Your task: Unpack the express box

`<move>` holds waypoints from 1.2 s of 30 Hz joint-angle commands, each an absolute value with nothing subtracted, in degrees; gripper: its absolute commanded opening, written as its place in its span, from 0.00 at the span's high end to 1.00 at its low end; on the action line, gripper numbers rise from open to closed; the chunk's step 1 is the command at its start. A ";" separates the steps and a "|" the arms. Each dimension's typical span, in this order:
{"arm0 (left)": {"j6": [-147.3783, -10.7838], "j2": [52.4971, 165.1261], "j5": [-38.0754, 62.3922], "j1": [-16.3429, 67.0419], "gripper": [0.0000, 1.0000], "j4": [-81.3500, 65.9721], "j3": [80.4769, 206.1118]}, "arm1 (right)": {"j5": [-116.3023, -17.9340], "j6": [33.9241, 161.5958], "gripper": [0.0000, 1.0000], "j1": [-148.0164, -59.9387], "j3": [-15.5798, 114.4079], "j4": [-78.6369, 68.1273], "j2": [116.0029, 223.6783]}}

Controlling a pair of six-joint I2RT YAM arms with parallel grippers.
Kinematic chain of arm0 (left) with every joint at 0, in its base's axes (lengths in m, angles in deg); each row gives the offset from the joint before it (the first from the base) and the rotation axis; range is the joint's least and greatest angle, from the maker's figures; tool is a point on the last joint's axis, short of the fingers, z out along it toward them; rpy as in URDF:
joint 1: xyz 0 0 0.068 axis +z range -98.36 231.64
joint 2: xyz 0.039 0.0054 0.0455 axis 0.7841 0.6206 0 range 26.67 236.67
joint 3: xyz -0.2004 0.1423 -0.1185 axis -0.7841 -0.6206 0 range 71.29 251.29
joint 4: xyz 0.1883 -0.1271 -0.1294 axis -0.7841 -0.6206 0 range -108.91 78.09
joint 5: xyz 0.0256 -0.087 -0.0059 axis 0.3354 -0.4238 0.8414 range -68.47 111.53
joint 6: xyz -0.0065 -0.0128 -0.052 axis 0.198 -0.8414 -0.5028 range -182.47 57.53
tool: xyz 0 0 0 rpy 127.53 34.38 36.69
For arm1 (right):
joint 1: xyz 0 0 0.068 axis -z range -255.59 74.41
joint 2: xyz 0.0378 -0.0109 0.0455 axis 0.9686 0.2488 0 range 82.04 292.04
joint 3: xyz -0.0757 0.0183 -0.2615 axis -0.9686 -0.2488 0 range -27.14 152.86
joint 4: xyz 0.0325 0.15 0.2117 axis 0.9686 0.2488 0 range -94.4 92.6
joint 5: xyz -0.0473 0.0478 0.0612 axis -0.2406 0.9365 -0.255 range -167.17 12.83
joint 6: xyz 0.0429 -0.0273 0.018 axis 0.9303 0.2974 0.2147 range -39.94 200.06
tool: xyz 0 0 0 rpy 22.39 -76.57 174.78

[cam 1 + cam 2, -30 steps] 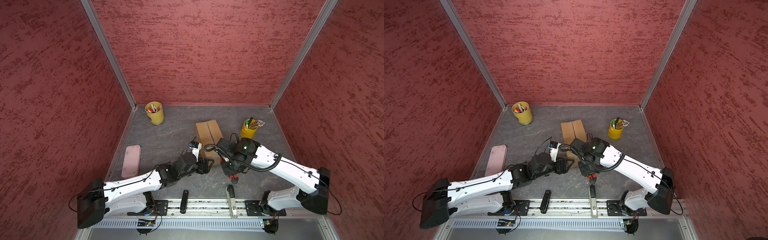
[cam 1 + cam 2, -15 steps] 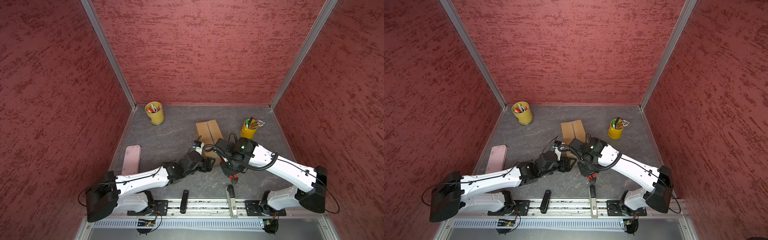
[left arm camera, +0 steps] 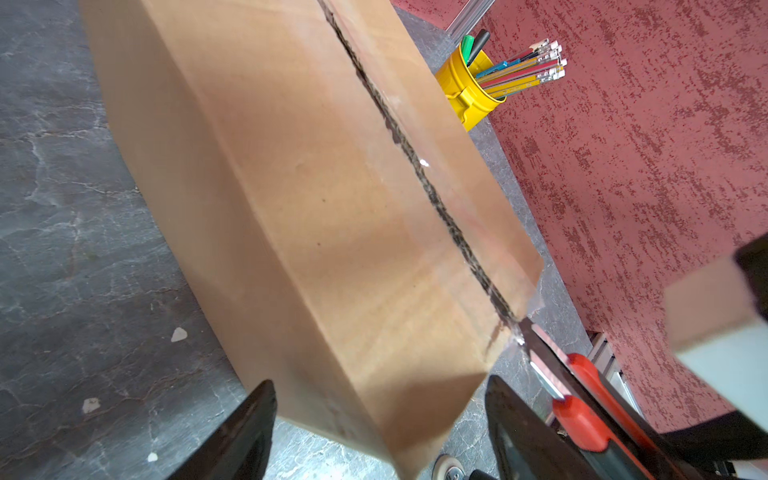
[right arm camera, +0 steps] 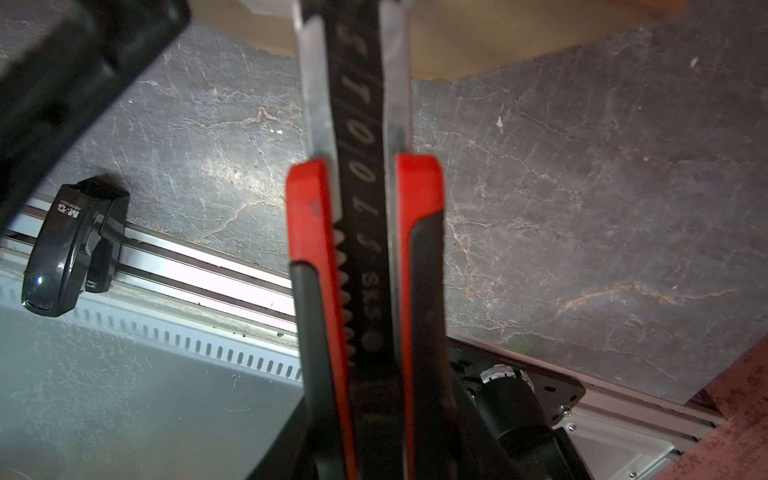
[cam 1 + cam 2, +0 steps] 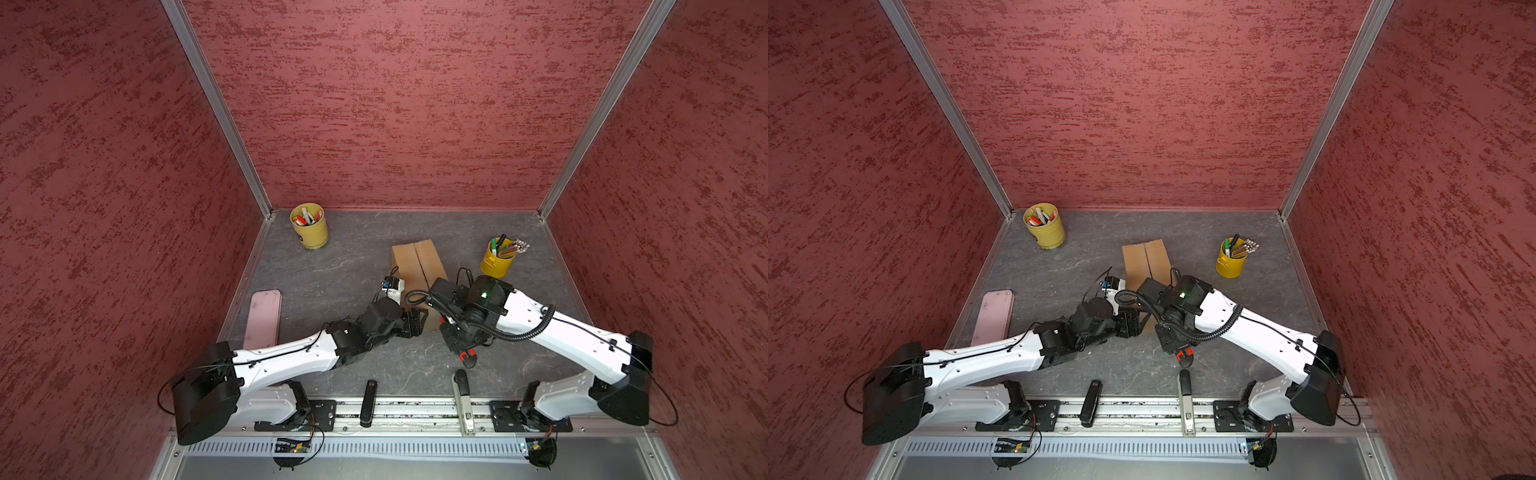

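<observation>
Has the express box (image 5: 417,266) lying flaps-up near the middle of the tabletop (image 5: 332,282), long axis running front edge to back edge, a yellow pen cup (image 5: 498,262) nearer the right edge. Straddles its front end with the left gripper (image 3: 380,399), jaws seemingly clamped on both long sides. Grasps a red-and-black utility knife (image 3: 582,399) in the right gripper (image 5: 455,332), blade tip touching the seam's front end
</observation>
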State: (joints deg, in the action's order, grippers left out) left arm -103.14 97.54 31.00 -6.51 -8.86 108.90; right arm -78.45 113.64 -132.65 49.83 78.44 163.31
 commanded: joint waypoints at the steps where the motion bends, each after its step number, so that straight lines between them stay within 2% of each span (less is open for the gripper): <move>1: -103.59 98.17 32.04 -6.02 0.21 -7.34 108.39 | -80.34 114.25 1.00 -133.38 51.25 79.75 163.34; 26: -104.64 97.34 34.17 -2.97 0.21 -6.96 106.13 | -80.95 117.34 1.00 -135.36 51.17 81.24 160.94; 36: -105.99 91.72 35.06 3.07 0.20 -10.67 102.53 | -84.05 118.93 1.00 -134.86 52.11 82.55 159.05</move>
State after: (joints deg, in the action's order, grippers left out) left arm -105.43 93.74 33.80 1.31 -8.64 103.35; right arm -80.59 117.27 -134.75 50.14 81.11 160.56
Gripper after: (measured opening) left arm 0.803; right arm 0.405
